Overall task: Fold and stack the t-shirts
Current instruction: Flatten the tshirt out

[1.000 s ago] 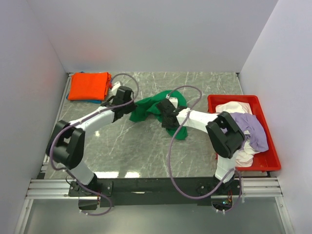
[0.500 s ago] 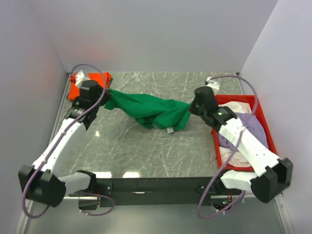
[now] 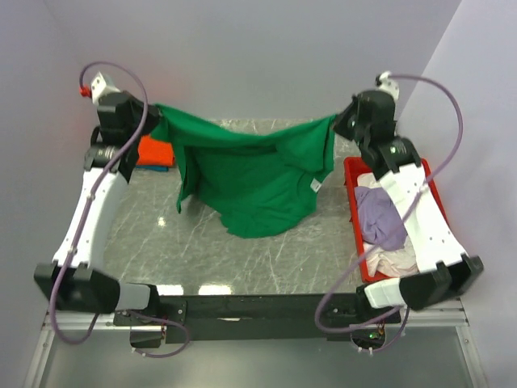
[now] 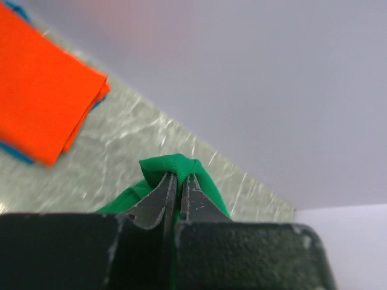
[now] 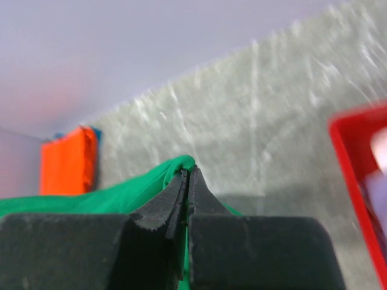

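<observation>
In the top view, the green t-shirt [image 3: 250, 178] hangs spread between the two arms above the tabletop [image 3: 266, 259]; the left gripper [image 3: 152, 118] has one upper corner and the right gripper [image 3: 340, 121] has the other, and the lower hem seems to touch or almost touch the tabletop, which I cannot decide. At the far left, an orange t-shirt [image 3: 153, 152] lies folded on a blue t-shirt [image 3: 159, 167], of which only a thin edge shows, so I judge that two shirts are already folded and stacked. In the red tray [image 3: 353, 166] on the right, a lilac t-shirt [image 3: 380, 218] lies crumpled over a white t-shirt [image 3: 397, 260], both not yet folded. So the green one is in work now, opened but not laid flat, and to my judgement three shirts are left to fold. In the left wrist view, the left gripper [image 4: 178, 181] is closed tightly on a small bunch of green cloth, with almost no gap between its fingers, and the orange stack lies on the tabletop behind. In the right wrist view, the right gripper [image 5: 187, 178] is likewise clamped on a green edge, its fingers nearly together, with the rim of the tray at the right border
</observation>
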{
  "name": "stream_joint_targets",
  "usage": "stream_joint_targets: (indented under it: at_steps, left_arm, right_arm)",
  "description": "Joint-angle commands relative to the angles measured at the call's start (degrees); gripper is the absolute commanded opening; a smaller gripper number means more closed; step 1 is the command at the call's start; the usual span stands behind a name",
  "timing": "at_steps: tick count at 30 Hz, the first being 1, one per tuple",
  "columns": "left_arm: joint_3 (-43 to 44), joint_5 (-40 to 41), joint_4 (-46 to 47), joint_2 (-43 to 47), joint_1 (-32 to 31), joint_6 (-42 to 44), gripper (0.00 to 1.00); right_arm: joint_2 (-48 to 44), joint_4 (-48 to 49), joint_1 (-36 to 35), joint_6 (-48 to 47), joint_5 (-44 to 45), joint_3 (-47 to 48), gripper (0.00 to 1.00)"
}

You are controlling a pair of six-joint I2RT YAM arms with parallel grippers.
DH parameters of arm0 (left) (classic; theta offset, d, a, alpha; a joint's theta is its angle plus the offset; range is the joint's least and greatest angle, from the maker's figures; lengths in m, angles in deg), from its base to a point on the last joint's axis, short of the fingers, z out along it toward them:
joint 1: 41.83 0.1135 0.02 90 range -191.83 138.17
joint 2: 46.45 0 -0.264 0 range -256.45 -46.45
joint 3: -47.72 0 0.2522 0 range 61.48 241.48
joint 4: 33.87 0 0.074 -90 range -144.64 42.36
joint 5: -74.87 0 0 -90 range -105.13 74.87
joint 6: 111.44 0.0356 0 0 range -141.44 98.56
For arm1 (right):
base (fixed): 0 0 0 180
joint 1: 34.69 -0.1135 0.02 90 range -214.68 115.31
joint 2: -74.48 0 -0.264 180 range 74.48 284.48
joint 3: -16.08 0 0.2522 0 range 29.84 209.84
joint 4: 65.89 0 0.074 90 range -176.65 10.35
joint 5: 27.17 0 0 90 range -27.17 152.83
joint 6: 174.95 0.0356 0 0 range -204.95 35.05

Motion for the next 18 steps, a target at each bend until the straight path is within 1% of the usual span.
stream_joint_targets:
  at_steps: [1,2,4,5,6,7,8,11,12,13,15,16,18]
  left_arm:
    - [7.7,-7.3,4.2,-5.9,3.6,-0.4,0.0]
    - [11.3,-9.4,4.5,-8.7,4.2,-0.9,0.01]
    - [15.5,-13.1,5.0,-11.7,5.6,-1.7,0.0]
    - [20.4,-15.5,4.5,-14.4,5.6,-1.8,0.0]
    - [23.1,-16.3,4.0,-15.7,7.2,-2.2,0.0]
    - [28.0,-17.2,3.2,-17.0,8.3,-2.2,0.0]
    - [30.4,-18.4,2.7,-18.9,8.7,-2.2,0.0]
    - [36.6,-21.3,0.7,-20.6,11.0,-2.8,0.0]
    - [36.7,-22.8,0.7,-20.2,11.5,-3.1,0.0]
    - [34.9,-23.3,0.9,-18.8,12.5,-3.0,0.0]
    - [31.0,-23.2,1.6,-16.1,13.2,-2.9,0.0]
    - [25.4,-23.2,2.0,-13.0,13.7,-2.8,0.0]
    - [19.3,-23.3,1.5,-9.7,14.1,-2.6,0.0]
  right_arm:
    - [6.5,3.6,3.9,-0.3,-5.6,9.5,0.0]
    - [9.6,3.0,4.7,0.0,-6.4,14.7,0.0]
    - [12.7,1.8,6.4,0.2,-8.8,20.6,0.0]
    - [15.2,0.3,6.9,0.4,-9.3,26.2,0.0]
    - [16.1,-0.5,7.9,0.6,-10.0,29.1,0.0]
    - [17.4,-1.1,8.4,0.8,-11.2,31.8,0.0]
    - [17.9,-1.8,8.9,1.3,-11.7,35.8,0.0]
    - [17.4,-1.7,10.3,2.8,-14.6,39.5,0.0]
    - [16.7,-1.3,10.3,3.0,-15.1,39.1,0.0]
    - [14.6,-1.1,10.3,3.2,-15.7,38.1,0.0]
    - [11.7,0.5,10.3,3.5,-16.7,31.3,0.0]
    - [8.3,1.5,10.2,3.6,-16.6,25.1,0.0]
    - [4.9,2.0,10.3,3.8,-16.7,18.3,0.0]
